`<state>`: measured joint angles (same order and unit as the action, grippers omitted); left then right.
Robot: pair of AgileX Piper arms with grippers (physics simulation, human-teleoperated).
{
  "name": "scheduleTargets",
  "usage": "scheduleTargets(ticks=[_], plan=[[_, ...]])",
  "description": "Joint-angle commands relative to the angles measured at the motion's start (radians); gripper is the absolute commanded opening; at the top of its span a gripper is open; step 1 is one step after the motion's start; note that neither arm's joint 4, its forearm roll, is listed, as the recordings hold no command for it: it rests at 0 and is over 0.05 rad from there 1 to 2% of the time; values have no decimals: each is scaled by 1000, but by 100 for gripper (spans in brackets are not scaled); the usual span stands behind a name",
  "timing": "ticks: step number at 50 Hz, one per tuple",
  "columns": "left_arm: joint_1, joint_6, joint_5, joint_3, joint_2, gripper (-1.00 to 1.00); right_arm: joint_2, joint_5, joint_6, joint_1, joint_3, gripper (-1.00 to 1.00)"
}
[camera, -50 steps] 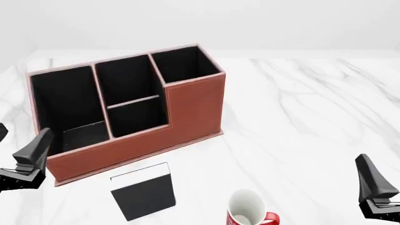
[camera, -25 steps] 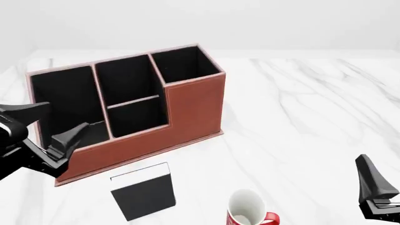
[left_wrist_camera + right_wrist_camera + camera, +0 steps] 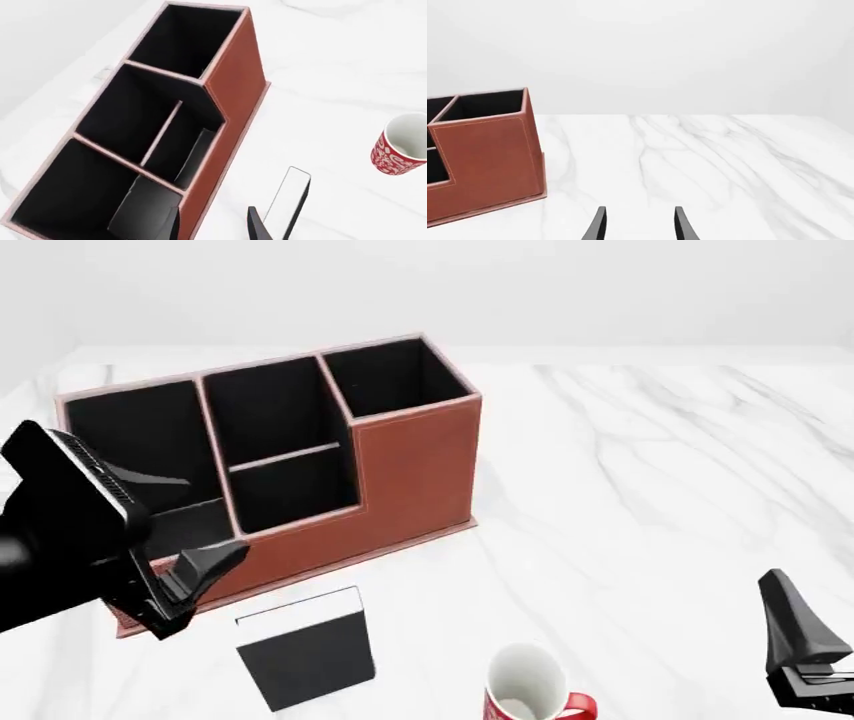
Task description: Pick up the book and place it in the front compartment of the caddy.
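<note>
Colours on the marble table

The caddy (image 3: 400, 470) is reddish-brown with black lining and pale edging. The book (image 3: 307, 655) is black with a white strip along its top edge. The mug (image 3: 527, 690), lower centre, is white inside, red-and-white patterned outside. The table (image 3: 667, 460) is white, grey-veined.

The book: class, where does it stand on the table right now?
In the front view the book stands upright at lower left, just before the caddy, with the mug to its right.

Matt leather-look caddy (image 3: 400, 470), matt black book (image 3: 310, 655), glossy mug (image 3: 527, 688), polished marble table (image 3: 641, 490).
</note>
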<state>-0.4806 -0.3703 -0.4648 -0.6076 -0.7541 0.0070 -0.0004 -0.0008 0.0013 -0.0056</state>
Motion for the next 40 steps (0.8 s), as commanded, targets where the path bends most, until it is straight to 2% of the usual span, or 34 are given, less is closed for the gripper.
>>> scheduleTargets(ticks=[1, 3, 4, 6, 8, 10, 13, 14, 15, 18, 19, 26, 28, 31, 34, 36, 38, 40], plan=[[-48, 0, -132, -95, -90, 100, 0, -1, 0, 0, 1, 100], [-42, -13, -142, -97, -114, 100, 0, -1, 0, 0, 1, 100], [-20, -54, -153, -99, -135, 100, 0, -1, 0, 0, 1, 100], [-32, -40, -186, -133, -136, 100, 0, -1, 0, 0, 1, 100], [-20, -63, -217, -152, -156, 100, 0, -1, 0, 0, 1, 100], [-57, -32, -255, -174, -171, 100, 0, -1, 0, 0, 1, 100], [-75, -35, -288, -178, -213, 100, 0, -1, 0, 0, 1, 100], [-105, 2, -302, -192, -214, 100, 0, -1, 0, 0, 1, 100], [-105, 2, -303, -192, -214, 100, 0, -1, 0, 0, 1, 100], [-40, -63, -333, -221, -239, 100, 0, -1, 0, 0, 1, 100], [-76, -29, -359, -249, -234, 100, 0, -1, 0, 0, 1, 100], [-92, -66, -443, -326, -281, 100, 0, -1, 0, 0, 1, 100], [-109, -50, -457, -350, -283, 100, 0, -1, 0, 0, 1, 100], [-85, -99, -477, -361, -316, 100, 0, -1, 0, 0, 1, 100], [-137, -61, -510, -382, -335, 100, 0, -1, 0, 0, 1, 100], [-127, -83, -519, -386, -353, 100, 0, -1, 0, 0, 1, 100], [-148, -59, -529, -397, -355, 100, 0, -1, 0, 0, 1, 100], [-126, -88, -548, -410, -390, 100, 0, -1, 0, 0, 1, 100]])
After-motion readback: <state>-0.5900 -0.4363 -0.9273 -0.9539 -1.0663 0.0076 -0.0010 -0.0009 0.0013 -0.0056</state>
